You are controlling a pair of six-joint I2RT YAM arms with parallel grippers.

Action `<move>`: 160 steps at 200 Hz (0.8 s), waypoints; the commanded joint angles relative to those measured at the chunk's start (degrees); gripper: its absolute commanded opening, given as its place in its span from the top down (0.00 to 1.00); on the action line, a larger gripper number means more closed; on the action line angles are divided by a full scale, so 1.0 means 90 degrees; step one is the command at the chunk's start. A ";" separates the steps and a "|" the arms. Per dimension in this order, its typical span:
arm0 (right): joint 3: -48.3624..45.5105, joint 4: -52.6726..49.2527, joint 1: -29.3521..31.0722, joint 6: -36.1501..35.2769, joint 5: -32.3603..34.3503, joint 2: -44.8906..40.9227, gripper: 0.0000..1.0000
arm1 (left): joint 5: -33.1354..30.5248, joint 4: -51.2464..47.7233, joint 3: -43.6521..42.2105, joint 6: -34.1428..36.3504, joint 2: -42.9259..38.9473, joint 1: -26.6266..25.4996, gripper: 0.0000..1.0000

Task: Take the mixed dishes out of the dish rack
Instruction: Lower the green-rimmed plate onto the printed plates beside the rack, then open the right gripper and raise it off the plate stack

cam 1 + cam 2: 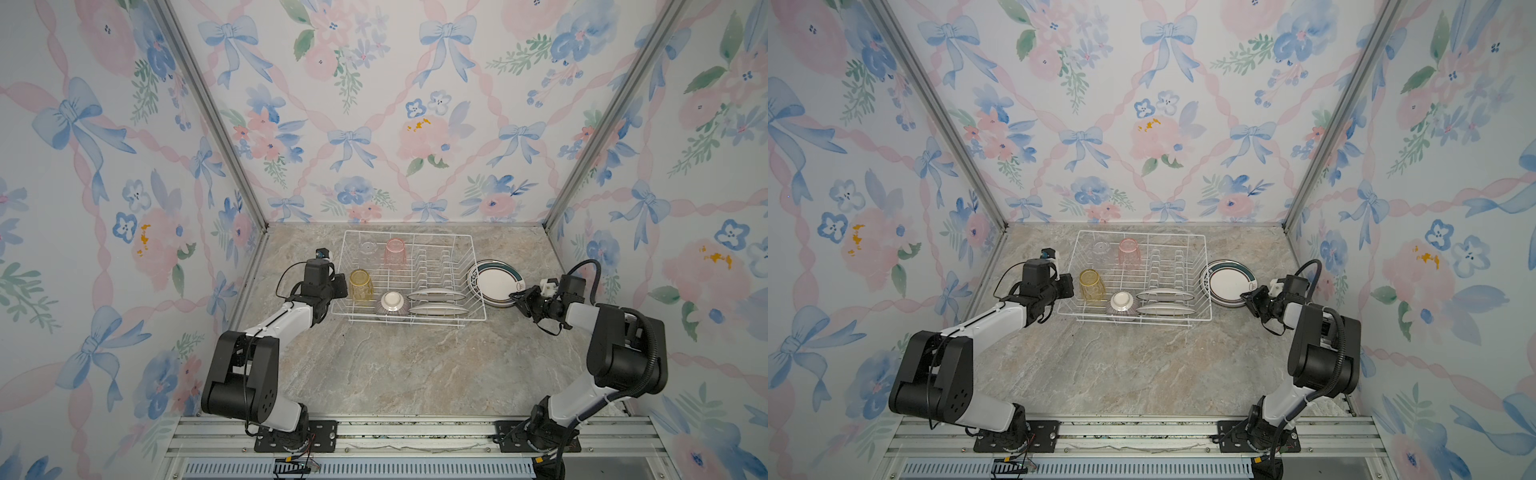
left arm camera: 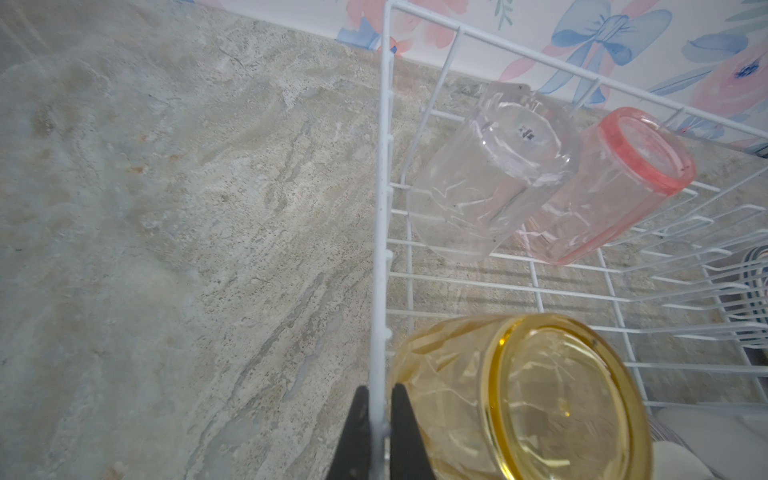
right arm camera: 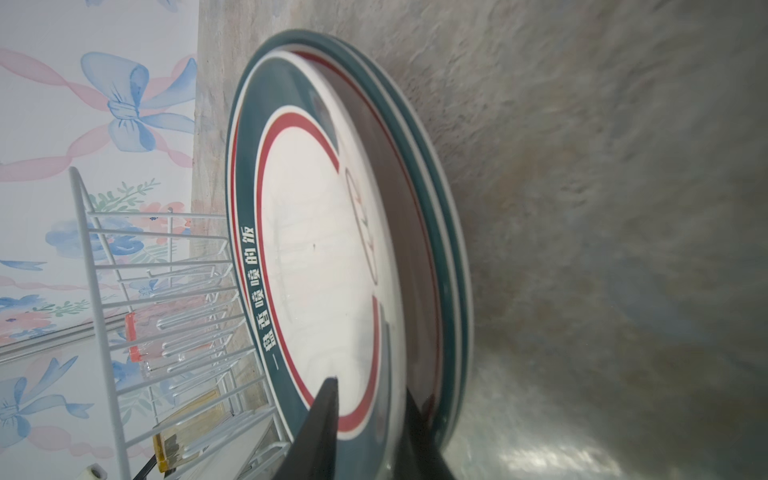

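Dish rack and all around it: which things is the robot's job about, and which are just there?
Part of the job:
dish rack; yellow tumbler; clear tumbler; pink tumbler; striped bowl; two plates slotted in the rack; stack of plates on the table beside it.

Just there:
stone-look tabletop; flowered walls.

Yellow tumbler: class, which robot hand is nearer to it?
Left. The left hand clamps the dish rack wire beside the yellow tumbler; the right hand is across the rack, at the stacked plates.

Marbled tabletop [image 1: 395,365], floral walls [image 1: 374,104]
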 commanded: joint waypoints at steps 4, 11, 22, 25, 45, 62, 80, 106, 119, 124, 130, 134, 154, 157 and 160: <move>0.0208 -0.0559 0.0056 -0.0341 0.0036 -0.0412 0.71 | 0.0078 -0.0210 -0.0151 -0.0109 0.0191 -0.0023 1.00; 0.0249 -0.0664 0.0059 -0.0342 0.0070 -0.0464 0.70 | 0.0070 -0.0193 -0.0151 -0.0113 0.0191 -0.0026 1.00; 0.0297 -0.0856 0.0053 -0.0598 0.0113 -0.0539 0.68 | 0.0086 -0.0191 -0.0151 -0.0116 0.0190 -0.0024 1.00; 0.0303 -0.0902 0.0052 -0.0632 0.0126 -0.0559 0.67 | 0.0084 -0.0198 -0.0151 -0.0117 0.0183 -0.0020 1.00; 0.0359 -0.1198 0.0055 -0.0784 0.0200 -0.0690 0.64 | 0.0088 -0.0191 -0.0160 -0.0118 0.0180 -0.0021 1.00; 0.0359 -0.1379 0.0056 -0.0889 0.0287 -0.0826 0.61 | 0.0081 -0.0182 -0.0179 -0.0115 0.0171 -0.0019 1.00; 0.0388 -0.1578 0.0052 -0.1014 0.0372 -0.0922 0.59 | 0.0089 -0.0182 -0.0180 -0.0109 0.0170 -0.0026 1.00; 0.0418 -0.1753 0.0046 -0.1137 0.0422 -0.0922 0.56 | 0.0102 -0.0182 -0.0162 -0.0103 0.0161 -0.0024 1.00; 0.0419 -0.1791 0.0044 -0.1167 0.0412 -0.0883 0.56 | 0.0111 -0.0182 -0.0160 -0.0098 0.0159 -0.0026 1.00; 0.0410 -0.1796 0.0044 -0.1178 0.0409 -0.0880 0.56 | 0.0112 -0.0182 -0.0160 -0.0098 0.0149 -0.0026 1.00; 0.0400 -0.1800 0.0043 -0.1179 0.0411 -0.0880 0.56 | 0.0109 -0.0182 -0.0160 -0.0098 0.0144 -0.0017 1.00; 0.0399 -0.1797 0.0045 -0.1179 0.0409 -0.0893 0.56 | 0.0107 -0.0182 -0.0169 -0.0089 0.0142 -0.0020 1.00; 0.0396 -0.1828 0.0033 -0.1267 0.0482 -0.1069 0.56 | 0.0108 -0.0185 -0.0171 -0.0076 0.0122 -0.0024 1.00; 0.0401 -0.1842 0.0039 -0.1294 0.0506 -0.1111 0.57 | 0.0109 -0.0183 -0.0173 -0.0076 0.0117 -0.0025 1.00; 0.0412 -0.1865 0.0040 -0.1330 0.0537 -0.1165 0.58 | 0.0109 -0.0182 -0.0179 -0.0078 0.0122 -0.0024 1.00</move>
